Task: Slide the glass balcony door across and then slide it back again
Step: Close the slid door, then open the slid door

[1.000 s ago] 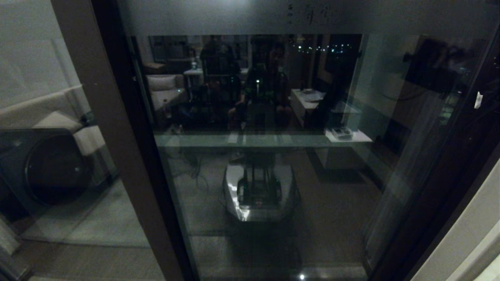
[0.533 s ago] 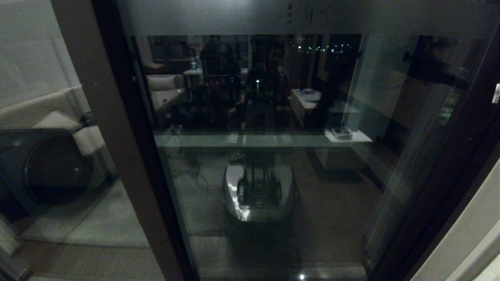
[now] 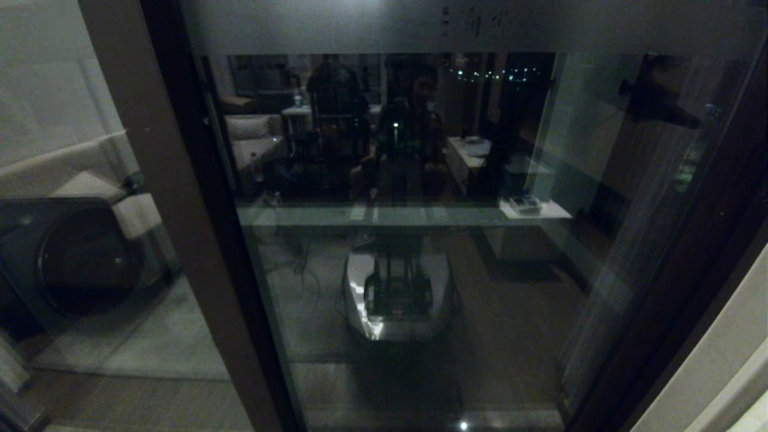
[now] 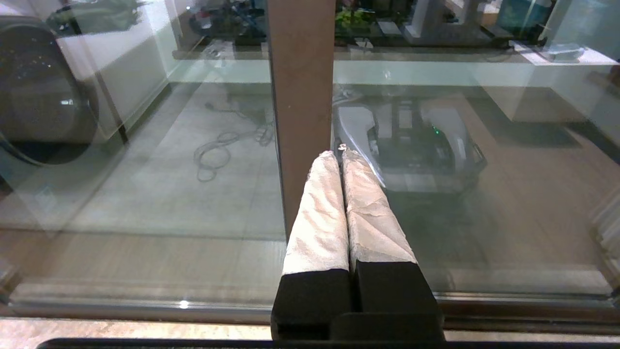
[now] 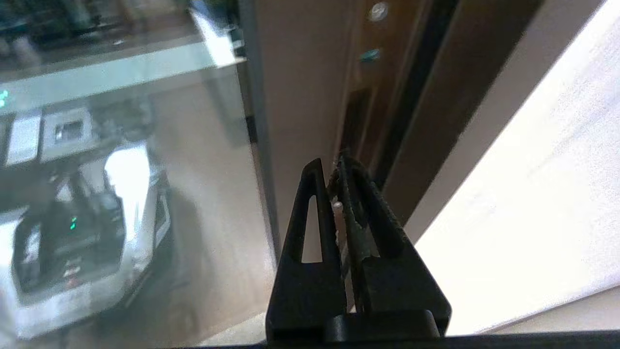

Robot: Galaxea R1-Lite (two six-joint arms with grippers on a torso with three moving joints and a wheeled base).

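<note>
A: Where is the glass balcony door (image 3: 420, 240)?

B: It fills most of the head view, straight in front of the robot. Its frosted top band (image 3: 468, 24) carries faint characters, and the glass mirrors the robot's base and the room behind it.

A: And the right hand (image 5: 334, 167)?

B: Neither hand shows in the head view. In its own wrist view the right hand points at the door's right edge stile (image 5: 310, 92), tips just short of the dark recessed slot handle (image 5: 356, 116). I cannot tell whether they touch it. Its two black fingers lie together with nothing between them.

A: The left one?

B: The left hand (image 4: 339, 155) hangs low before the brown stile (image 4: 300, 82) on the door's left edge, apart from the glass. Its white-wrapped fingers (image 4: 319, 213) are pressed together, holding nothing.

A: Anything beyond?

B: A round-fronted washing machine (image 3: 78, 258) stands behind the unmoving pane to the left.
</note>
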